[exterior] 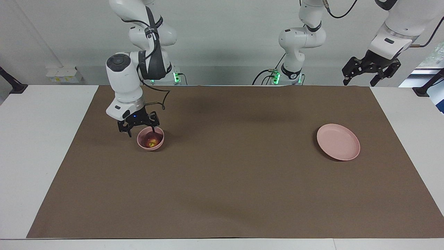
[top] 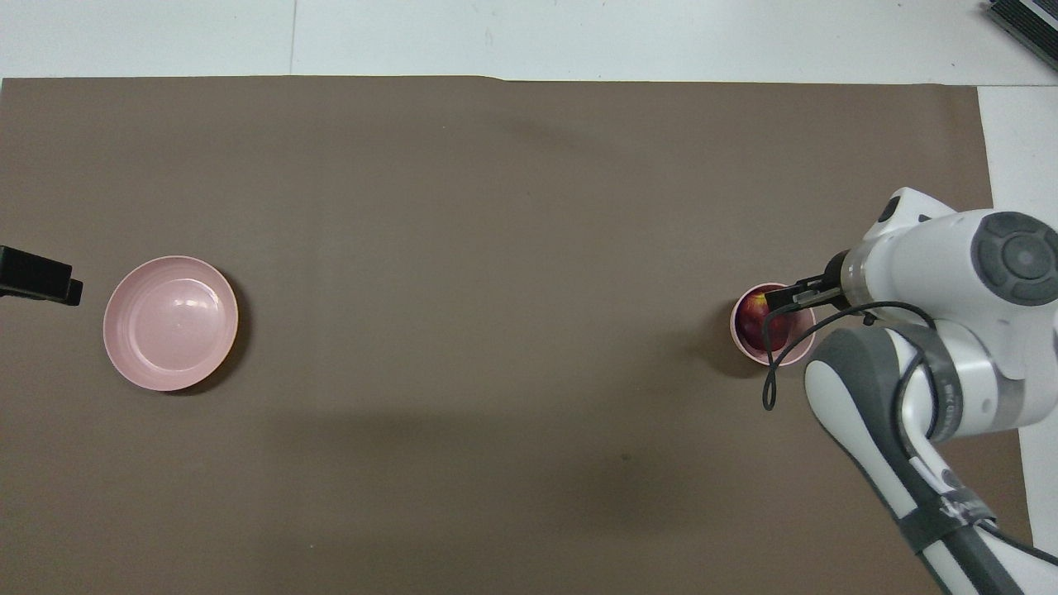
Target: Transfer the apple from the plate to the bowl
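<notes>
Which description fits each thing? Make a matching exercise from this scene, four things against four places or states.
1. apple
2. plate
3. right end effector
4. left end effector

a. raised at the left arm's end, waiting
b. just over the bowl's rim
c. bare, toward the left arm's end
d. inside the bowl

Pairs: 1-d, 2-c, 3-b, 4-a

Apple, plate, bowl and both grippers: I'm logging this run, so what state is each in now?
apple: lying in the bowl, not gripped.
bowl: upright on the mat, holding the apple.
plate: flat on the mat, nothing on it.
right gripper: open, just over the bowl.
left gripper: open, raised at the left arm's end, waiting.
</notes>
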